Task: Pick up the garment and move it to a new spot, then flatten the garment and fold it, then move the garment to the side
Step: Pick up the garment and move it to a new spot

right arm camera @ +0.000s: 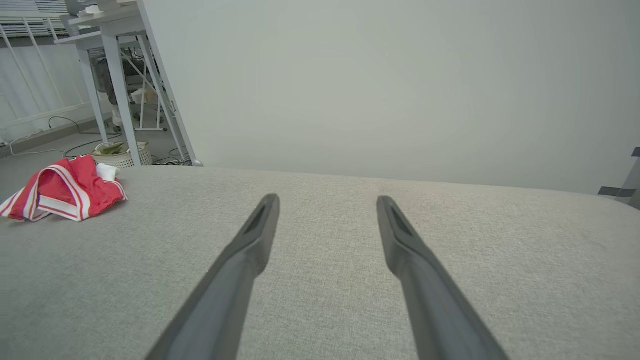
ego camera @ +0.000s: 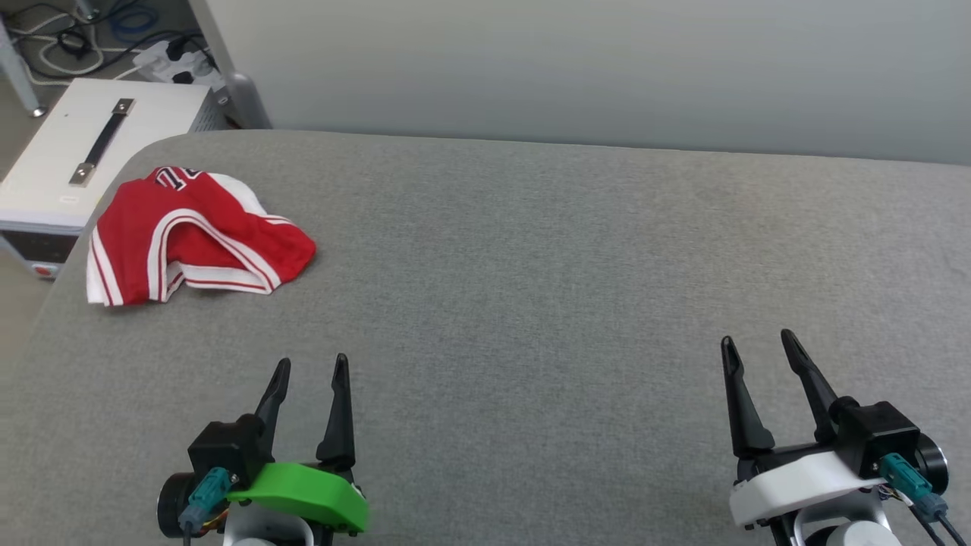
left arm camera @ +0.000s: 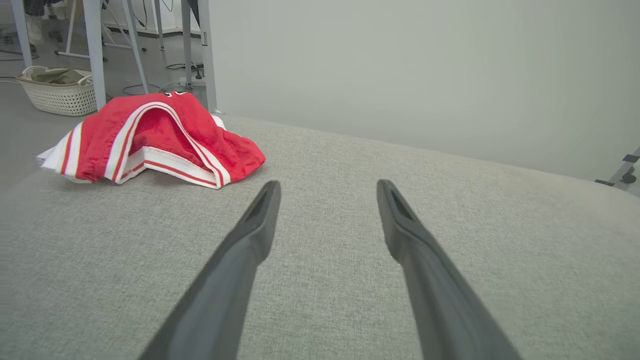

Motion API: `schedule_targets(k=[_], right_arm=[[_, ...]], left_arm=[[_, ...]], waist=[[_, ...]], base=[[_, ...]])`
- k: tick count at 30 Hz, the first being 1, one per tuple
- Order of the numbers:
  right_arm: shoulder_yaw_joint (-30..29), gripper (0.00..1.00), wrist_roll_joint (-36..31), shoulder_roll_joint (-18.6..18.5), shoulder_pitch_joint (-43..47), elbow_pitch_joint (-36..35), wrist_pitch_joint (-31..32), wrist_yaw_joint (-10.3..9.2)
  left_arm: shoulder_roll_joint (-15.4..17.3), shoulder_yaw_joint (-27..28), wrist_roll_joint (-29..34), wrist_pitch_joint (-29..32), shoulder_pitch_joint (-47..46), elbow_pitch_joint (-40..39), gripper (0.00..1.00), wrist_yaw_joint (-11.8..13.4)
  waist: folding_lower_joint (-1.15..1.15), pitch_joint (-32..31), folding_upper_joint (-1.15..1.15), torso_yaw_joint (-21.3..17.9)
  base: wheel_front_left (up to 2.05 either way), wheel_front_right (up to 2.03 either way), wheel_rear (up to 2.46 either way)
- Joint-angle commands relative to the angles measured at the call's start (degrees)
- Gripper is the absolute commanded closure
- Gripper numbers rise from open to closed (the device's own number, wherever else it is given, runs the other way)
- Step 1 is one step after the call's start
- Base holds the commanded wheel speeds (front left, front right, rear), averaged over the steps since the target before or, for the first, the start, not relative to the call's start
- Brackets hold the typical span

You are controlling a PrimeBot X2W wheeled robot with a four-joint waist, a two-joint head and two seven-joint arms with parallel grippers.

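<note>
The garment (ego camera: 193, 235) lies crumpled in a heap near the far left corner of the grey fabric table (ego camera: 531, 303): red cloth, white sleeves, red-white striped trim, a bit of black print at its far edge. The left wrist view has the garment (left arm camera: 155, 137) ahead and to the left, and the right wrist view has the garment (right arm camera: 65, 195) far off at the left. My left gripper (ego camera: 311, 368) hovers open at the near left, well short of the heap. My right gripper (ego camera: 758, 341) stands open at the near right, nothing between its fingers.
A white box with a black handle (ego camera: 91, 144) stands on the floor beyond the table's left corner, with cables (ego camera: 91, 38) behind it. A white laundry basket (left arm camera: 60, 92) and metal table legs (left arm camera: 95, 50) are past the garment. A pale wall (ego camera: 592, 68) runs behind the table.
</note>
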Motion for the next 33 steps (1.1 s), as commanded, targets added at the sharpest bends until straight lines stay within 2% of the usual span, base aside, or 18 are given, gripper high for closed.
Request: schedule_targets(k=[1,17,26,33], right_arm=[[0.44,0.00,0.12,0.12,-0.21,0.18,-0.60,-0.05],[2.95,0.00,0.54,0.14,-0.54,1.10,-2.12,-0.05],[3.72,0.00,0.07,0.14,-0.39,1.64,-2.12,-0.05],[3.92,0.00,-0.21,0.14,-0.40,1.63,-2.12,-0.05]], left_arm=[[-0.21,0.03,-0.62,-0.60,-0.65,0.28,0.00,-0.10],[-0.24,0.09,-1.98,-2.14,-0.59,1.33,0.00,-0.21],[-0.24,-0.29,-2.18,-2.14,-0.49,1.57,0.00,-0.75],[-0.24,-0.63,-2.26,-2.14,-0.24,1.48,0.00,-0.76]], waist=[[0.00,0.86,0.00,3.14],[0.00,1.11,0.00,14.31],[0.00,0.90,0.00,17.87],[0.00,1.01,0.00,18.74]], base=[[0.00,0.00,0.00],[0.00,0.00,0.00],[0.00,0.00,0.00],[0.00,0.00,0.00]])
